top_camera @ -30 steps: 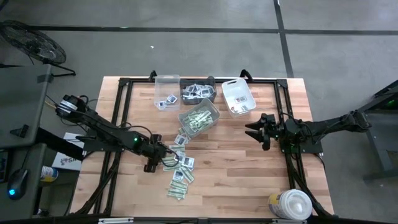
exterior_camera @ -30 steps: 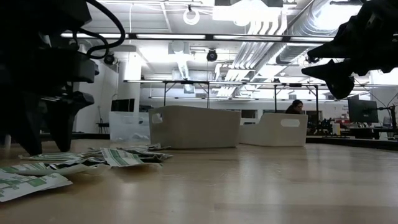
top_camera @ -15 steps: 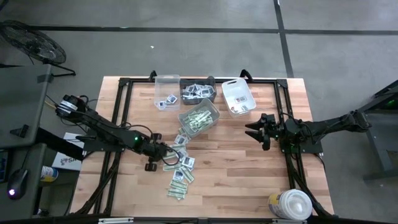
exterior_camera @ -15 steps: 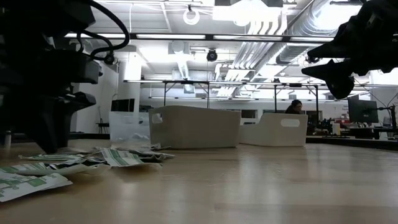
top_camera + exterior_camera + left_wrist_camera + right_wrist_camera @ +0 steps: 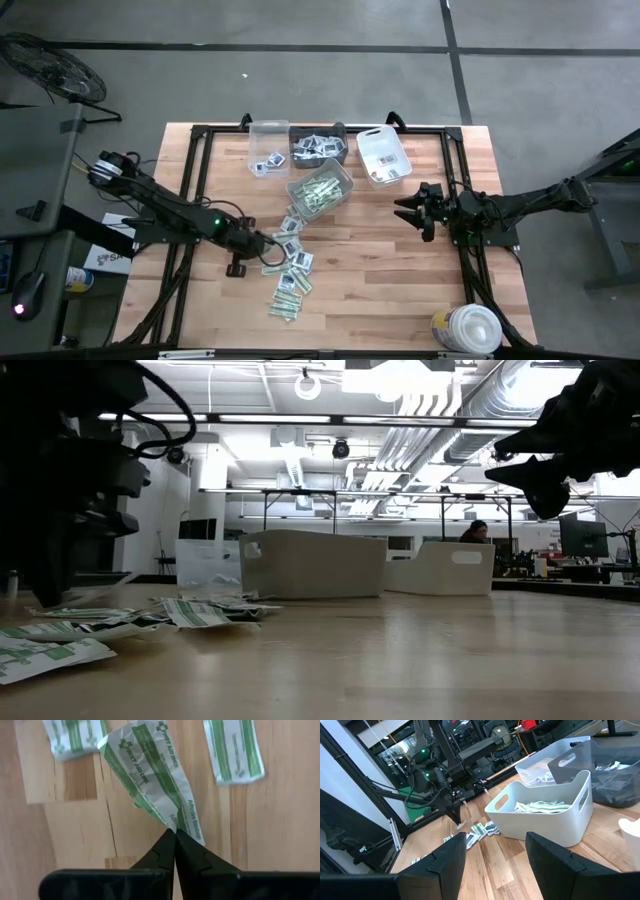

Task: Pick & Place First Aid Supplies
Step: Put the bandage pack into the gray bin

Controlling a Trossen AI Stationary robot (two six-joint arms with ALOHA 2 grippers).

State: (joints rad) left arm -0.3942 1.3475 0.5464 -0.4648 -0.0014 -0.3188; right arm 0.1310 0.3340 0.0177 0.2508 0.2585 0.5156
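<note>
At near edge of scattered packet pile on wooden desk (image 5: 400, 270): left gripper (image 5: 174, 834) clamped shut on end of crumpled green-and-white bandage strip packet (image 5: 150, 777), packet touching desk. Step in hand: pick, grasp made. Next, by judgement: lift clear of pile, carry to white plastic bin (image 5: 322, 190) holding green strips, just beyond pile. Right gripper (image 5: 408, 211) waits half open, empty, well right of pile.

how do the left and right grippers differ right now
The left gripper is shut, pinching the corner of a green-and-white bandage packet down at the loose pile on the table; the right gripper is open and holds nothing. In the low view the left sits near the tabletop while the right hangs well above it. Both are dark two-finger grippers.
</note>
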